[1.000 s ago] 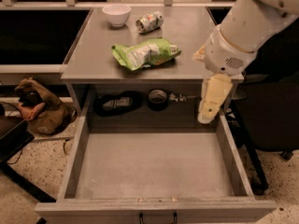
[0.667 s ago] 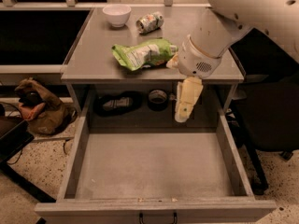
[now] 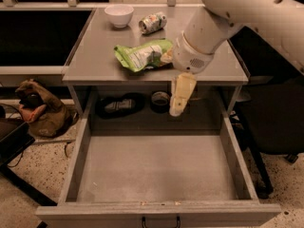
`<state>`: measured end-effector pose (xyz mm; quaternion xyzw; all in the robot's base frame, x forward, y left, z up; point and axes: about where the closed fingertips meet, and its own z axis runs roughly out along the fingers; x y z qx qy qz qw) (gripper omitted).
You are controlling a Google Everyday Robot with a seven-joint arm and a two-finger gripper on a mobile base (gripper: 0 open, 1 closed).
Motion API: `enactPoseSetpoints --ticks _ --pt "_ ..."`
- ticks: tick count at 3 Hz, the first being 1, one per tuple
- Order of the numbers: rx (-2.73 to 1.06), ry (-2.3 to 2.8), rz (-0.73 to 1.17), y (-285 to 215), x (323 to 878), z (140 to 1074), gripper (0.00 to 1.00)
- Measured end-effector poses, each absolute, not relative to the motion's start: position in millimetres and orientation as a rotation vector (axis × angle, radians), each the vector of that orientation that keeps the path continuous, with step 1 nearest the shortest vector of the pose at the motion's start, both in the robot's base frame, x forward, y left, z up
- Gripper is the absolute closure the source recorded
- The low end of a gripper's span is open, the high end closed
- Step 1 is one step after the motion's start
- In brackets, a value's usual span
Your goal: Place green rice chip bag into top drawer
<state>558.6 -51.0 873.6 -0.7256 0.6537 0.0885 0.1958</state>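
Where the tabletop point(image 3: 90, 61) nears its front edge, about midway along, lies the one green rice chip bag point(image 3: 141, 55). It is flat and crinkled, light green, with a white label panel facing up. Its right end is hidden behind the arm's white wrist. From that wrist the single gripper point(image 3: 177, 104) hangs down past the front edge, pale yellow, carrying nothing. It is released, not clenched. Towards the back edge stand one white bowl point(image 3: 118, 14), nearer the left corner, and one crushed can point(image 3: 152, 23) lying on its side just to the right of it. Below, one top drawer point(image 3: 81, 152) stands pulled out, its grey floor showing.
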Motion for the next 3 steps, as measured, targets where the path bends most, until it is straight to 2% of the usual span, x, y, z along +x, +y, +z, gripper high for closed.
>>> enactPoseSetpoints --ticks 2,3 --pt "-2.061 1.647 0.169 -9.7 626.2 874.7 0.0" --pt "-2.084 1.601 0.18 1.6 639.1 866.8 0.0"
